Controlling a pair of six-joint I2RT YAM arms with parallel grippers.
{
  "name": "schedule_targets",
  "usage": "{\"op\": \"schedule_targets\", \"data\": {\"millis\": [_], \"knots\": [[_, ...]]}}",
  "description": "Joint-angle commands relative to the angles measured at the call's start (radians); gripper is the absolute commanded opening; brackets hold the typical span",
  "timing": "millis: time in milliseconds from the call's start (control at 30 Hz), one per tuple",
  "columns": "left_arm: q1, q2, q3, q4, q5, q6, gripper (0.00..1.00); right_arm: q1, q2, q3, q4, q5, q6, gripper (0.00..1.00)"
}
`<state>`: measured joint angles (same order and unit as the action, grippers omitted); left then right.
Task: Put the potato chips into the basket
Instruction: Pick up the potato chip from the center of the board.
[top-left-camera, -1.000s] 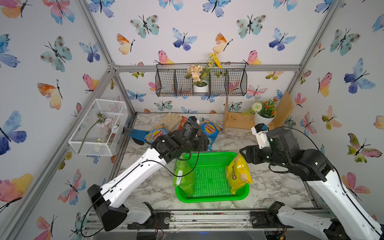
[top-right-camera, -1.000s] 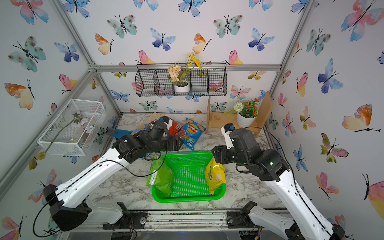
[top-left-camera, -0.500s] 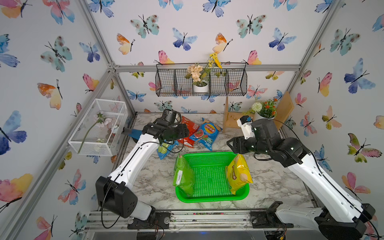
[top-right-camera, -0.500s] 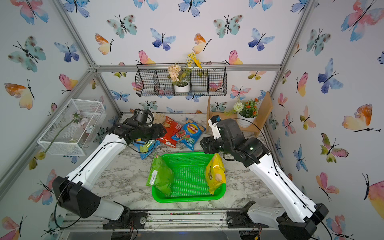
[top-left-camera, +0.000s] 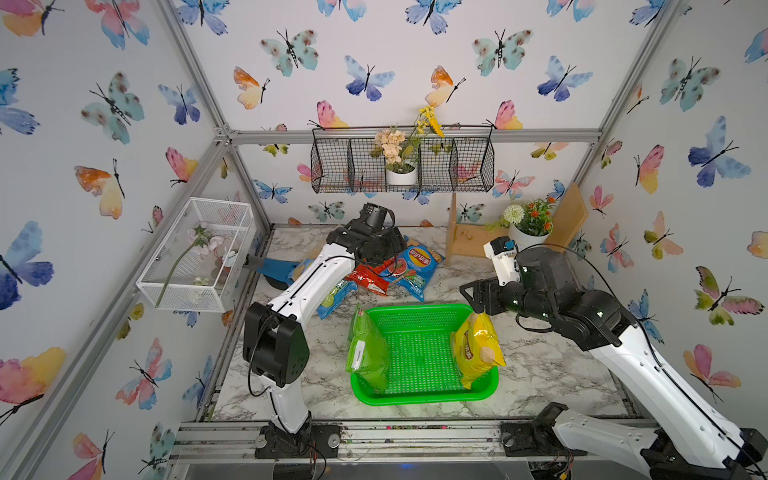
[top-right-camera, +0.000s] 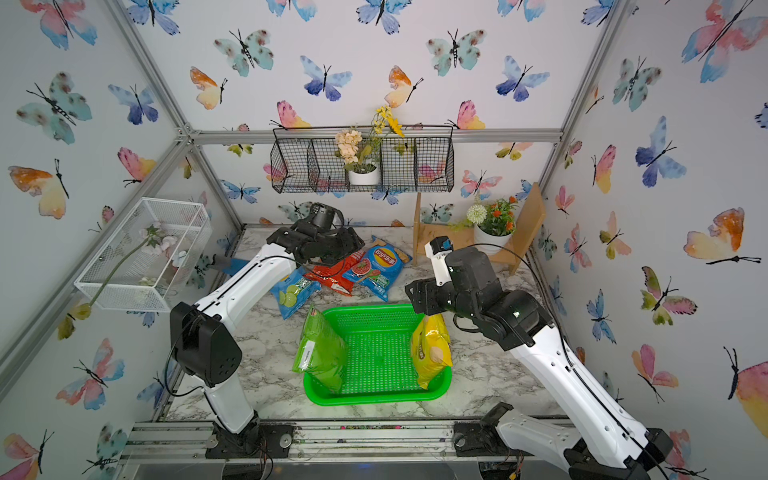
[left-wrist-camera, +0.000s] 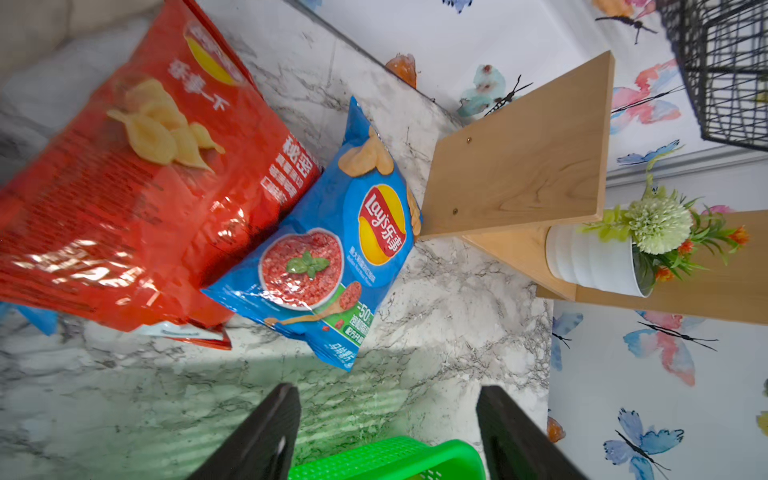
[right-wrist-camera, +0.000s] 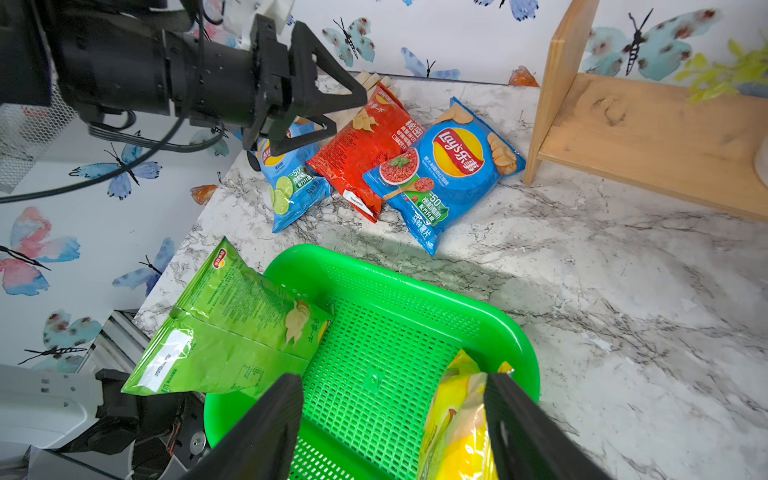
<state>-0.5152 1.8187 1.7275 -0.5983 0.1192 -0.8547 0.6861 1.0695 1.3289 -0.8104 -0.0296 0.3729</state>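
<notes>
Nearest, the basket (top-left-camera: 419, 400) is sitting on the marble bench (top-left-camera: 540, 365). The green bag (top-left-camera: 365, 353) is leaning over its left wall, lower end inside, and the yellow bag (top-left-camera: 478, 349) is standing inside against its right wall. The right jaws are hanging released just above the yellow bag's top, gripping nothing. Beyond the basket, three bags are lying on the bench: the lime blue bag (top-right-camera: 293, 291), the red bag (top-right-camera: 332, 276) and the tomato blue bag (top-right-camera: 376, 266), the tomato one overlapping the red one's edge. The left jaws are hovering spread and empty over the red bag. Farther back, a potted plant (top-left-camera: 528, 224) is standing on a wooden shelf (top-left-camera: 469, 245).
</notes>
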Motion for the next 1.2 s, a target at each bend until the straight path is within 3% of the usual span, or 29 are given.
{"op": "schedule_targets", "data": {"millis": [0, 300, 500, 767, 1167], "knots": [[-0.050, 0.055, 0.000, 0.065, -0.120, -0.147, 0.73, 0.000, -0.027, -0.033, 0.032, 0.013, -0.006, 0.75], [-0.122, 0.127, -0.043, 0.089, -0.283, -0.349, 0.62, 0.001, -0.122, -0.103, 0.023, 0.016, -0.012, 0.76], [-0.126, 0.161, -0.060, 0.058, -0.364, -0.419, 0.55, 0.000, -0.172, -0.119, 0.006, 0.022, -0.014, 0.76], [-0.125, 0.210, -0.062, 0.037, -0.407, -0.442, 0.52, 0.000, -0.203, -0.135, -0.006, 0.007, -0.003, 0.77], [-0.097, 0.246, -0.132, 0.086, -0.365, -0.439, 0.49, 0.000, -0.209, -0.158, -0.015, -0.006, 0.003, 0.76]]}}
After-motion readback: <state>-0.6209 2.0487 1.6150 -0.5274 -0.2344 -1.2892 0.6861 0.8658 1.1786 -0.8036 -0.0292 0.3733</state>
